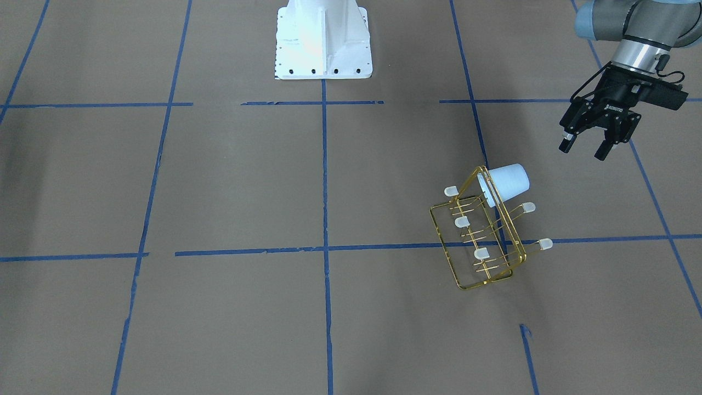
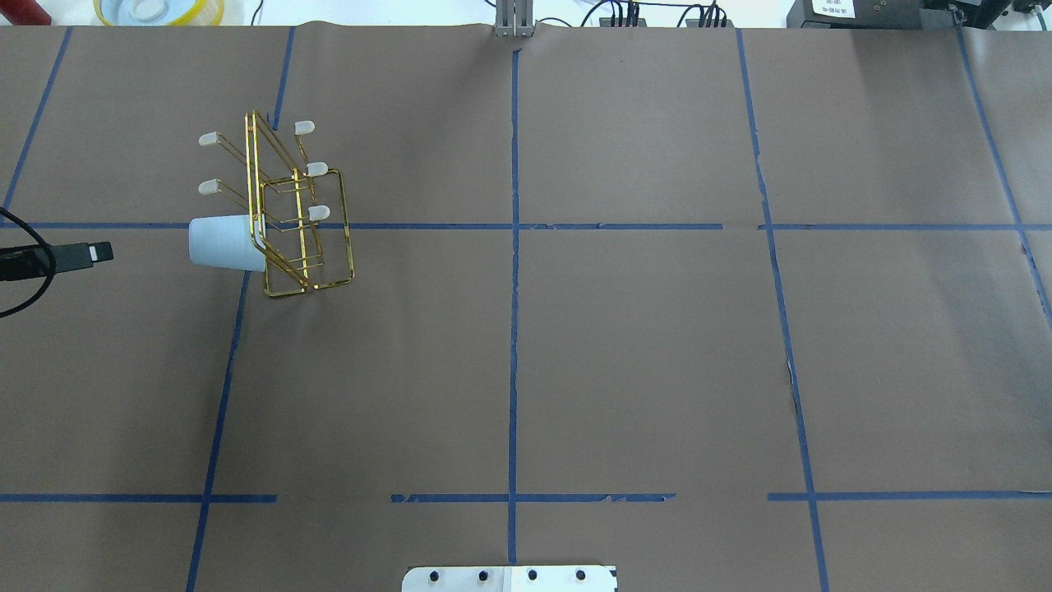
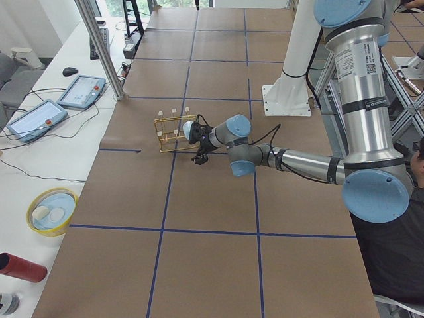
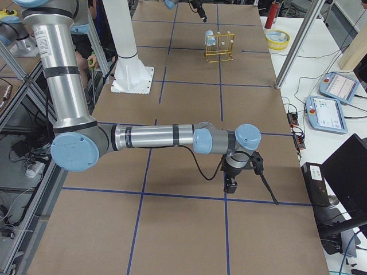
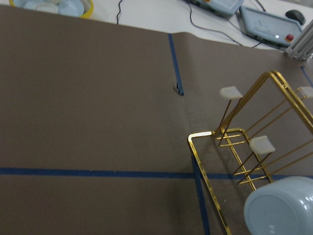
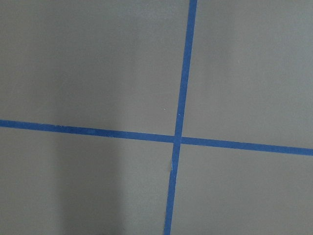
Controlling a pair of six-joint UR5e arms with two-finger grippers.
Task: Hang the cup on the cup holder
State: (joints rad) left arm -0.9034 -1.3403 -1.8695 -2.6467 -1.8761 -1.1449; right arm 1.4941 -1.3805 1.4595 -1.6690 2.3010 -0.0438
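**Cup on the rack, left gripper apart from it**

At the left end of the table (image 2: 641, 345), the left gripper (image 1: 583, 151) hangs above the brown paper with its fingers spread and nothing between them. It is near the cup but not touching it. The cup (image 2: 220, 242) sits tilted on an end peg of the cup holder (image 2: 288, 214), mouth against the gold upright frame and closed base pointing toward that gripper. Five whitish peg caps show uncovered. Far to the right, the right gripper (image 4: 230, 184) hovers low over crossed blue tape lines (image 6: 178, 139). Whether its fingers are apart or together cannot be told.
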